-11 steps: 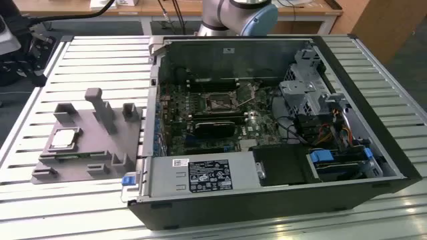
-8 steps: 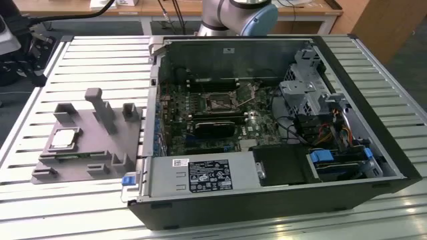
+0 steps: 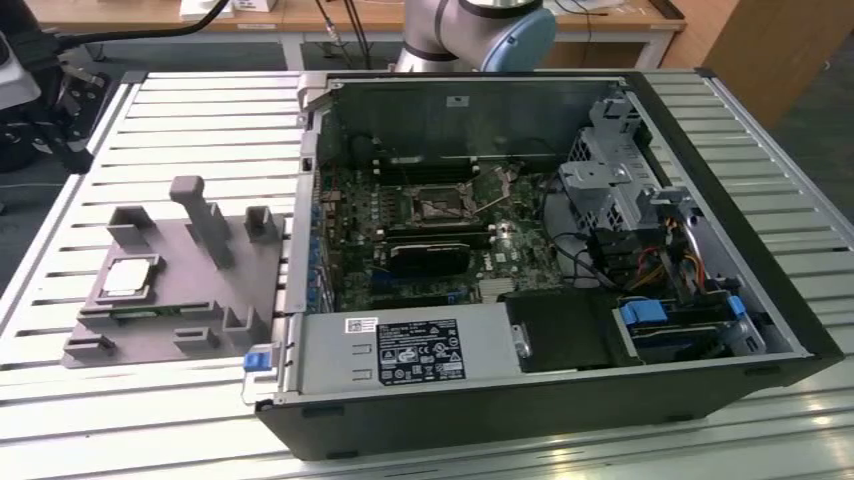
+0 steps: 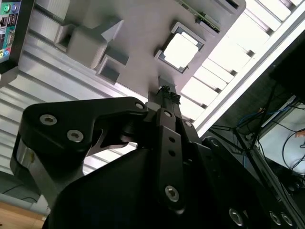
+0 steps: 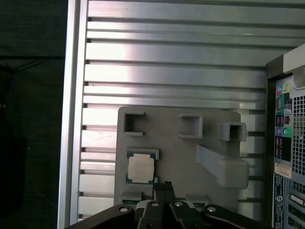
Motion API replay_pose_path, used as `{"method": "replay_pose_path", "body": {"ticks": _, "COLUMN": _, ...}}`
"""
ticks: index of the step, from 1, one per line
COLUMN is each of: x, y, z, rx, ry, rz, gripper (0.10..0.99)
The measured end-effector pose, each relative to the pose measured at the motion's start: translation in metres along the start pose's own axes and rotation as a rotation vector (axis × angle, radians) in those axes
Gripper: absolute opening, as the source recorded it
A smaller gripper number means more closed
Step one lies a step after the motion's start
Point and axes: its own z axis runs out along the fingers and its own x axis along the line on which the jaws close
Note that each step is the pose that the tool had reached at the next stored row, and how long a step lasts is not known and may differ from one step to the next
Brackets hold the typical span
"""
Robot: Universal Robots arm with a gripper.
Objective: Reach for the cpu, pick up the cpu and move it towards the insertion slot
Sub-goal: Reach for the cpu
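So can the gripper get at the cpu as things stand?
Probably yes: the cpu lies uncovered on the grey fixture, and the gripper hangs over the fixture close by it, with nothing between. Its jaws look shut, so they would need opening first.

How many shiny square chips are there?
1. The cpu lies flat in a pocket on the grey fixture plate, to the exterior view's left of the computer case. More could be hidden inside the case.
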Motion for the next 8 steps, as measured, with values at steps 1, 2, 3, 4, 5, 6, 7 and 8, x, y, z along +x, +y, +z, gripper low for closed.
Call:
{"method": "replay_pose_path", "body": {"ticks": 1, "x": 0.0014, "y": -0.0002, "z": 0.0000, "rx": 0.000, "ry": 0.0000, "rz": 0.000, "gripper": 0.106}}
{"method": "replay_pose_path", "body": {"ticks": 2, "x": 0.0033, "y": -0.0008, "z": 0.0000, "rx": 0.000, "ry": 0.0000, "rz": 0.000, "gripper": 0.106}}
{"method": "replay_pose_path", "body": {"ticks": 3, "x": 0.0052, "y": -0.0015, "z": 0.0000, "rx": 0.000, "ry": -0.0001, "rz": 0.000, "gripper": 0.106}}
{"method": "replay_pose_path", "body": {"ticks": 4, "x": 0.0066, "y": -0.0025, "z": 0.0000, "rx": 0.000, "ry": 0.0000, "rz": 0.000, "gripper": 0.106}}
{"method": "replay_pose_path", "body": {"ticks": 5, "x": 0.0077, "y": -0.0036, "z": 0.0001, "rx": 0.000, "ry": 0.0000, "rz": -0.001, "gripper": 0.106}}
{"method": "replay_pose_path", "body": {"ticks": 6, "x": 0.0084, "y": -0.0046, "z": 0.0002, "rx": 0.000, "ry": 0.0000, "rz": -0.001, "gripper": 0.106}}
{"method": "replay_pose_path", "body": {"ticks": 7, "x": 0.0092, "y": -0.0060, "z": 0.0005, "rx": 0.000, "ry": 0.0000, "rz": -0.001, "gripper": 0.106}}
{"method": "replay_pose_path", "body": {"ticks": 8, "x": 0.0100, "y": -0.0075, "z": 0.0007, "rx": 0.000, "ry": 0.0000, "rz": -0.002, "gripper": 0.106}}
